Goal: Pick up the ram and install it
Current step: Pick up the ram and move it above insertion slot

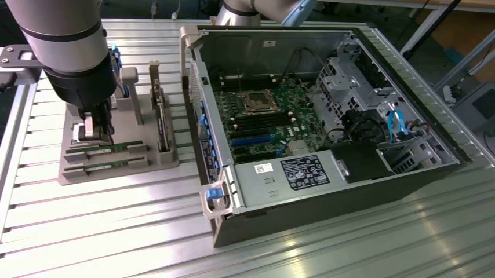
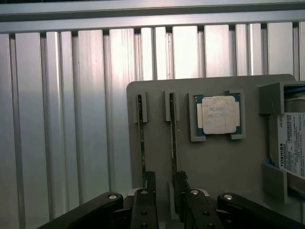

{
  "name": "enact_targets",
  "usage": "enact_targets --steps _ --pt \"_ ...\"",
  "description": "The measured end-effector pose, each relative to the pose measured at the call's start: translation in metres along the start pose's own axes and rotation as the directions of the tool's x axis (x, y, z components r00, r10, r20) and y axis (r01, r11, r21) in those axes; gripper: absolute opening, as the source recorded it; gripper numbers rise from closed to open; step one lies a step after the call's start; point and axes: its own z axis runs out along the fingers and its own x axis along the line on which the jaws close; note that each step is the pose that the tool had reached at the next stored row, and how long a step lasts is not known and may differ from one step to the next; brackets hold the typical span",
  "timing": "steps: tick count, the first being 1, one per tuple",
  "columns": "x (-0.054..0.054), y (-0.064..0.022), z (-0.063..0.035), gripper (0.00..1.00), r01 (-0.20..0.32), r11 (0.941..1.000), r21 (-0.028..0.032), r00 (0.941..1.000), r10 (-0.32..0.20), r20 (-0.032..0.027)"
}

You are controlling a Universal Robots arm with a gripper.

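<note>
Arm [image 1: 66, 35] comes in from top at exterior view's left. Thick grey-and-black wrist segment [image 1: 73, 81] hangs vertical. Gripper [image 1: 96, 132] points straight down, low over surface beneath.

Wrist view: gripper [image 2: 164, 202] has black linkage bars [image 2: 90, 210] splayed outward to both sides. Two dark fingers [image 2: 144, 202] run parallel with clear gap between. Jaws stand only a little apart.

Robotics lab, ribbed aluminium workbench [image 1: 116, 231], open computer case [image 1: 240, 55], grey parts fixture [image 1: 159, 165]

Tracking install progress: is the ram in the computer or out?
Out. Both ram sticks sit in the gray holder beside the case.
</note>
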Motion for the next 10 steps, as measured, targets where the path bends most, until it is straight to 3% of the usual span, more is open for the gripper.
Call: enact_targets --steps 10 --pt "0.000 -0.0005 0.0120 0.30 0.000 1.0000 0.0000 1.0000 0.000 0.0000"
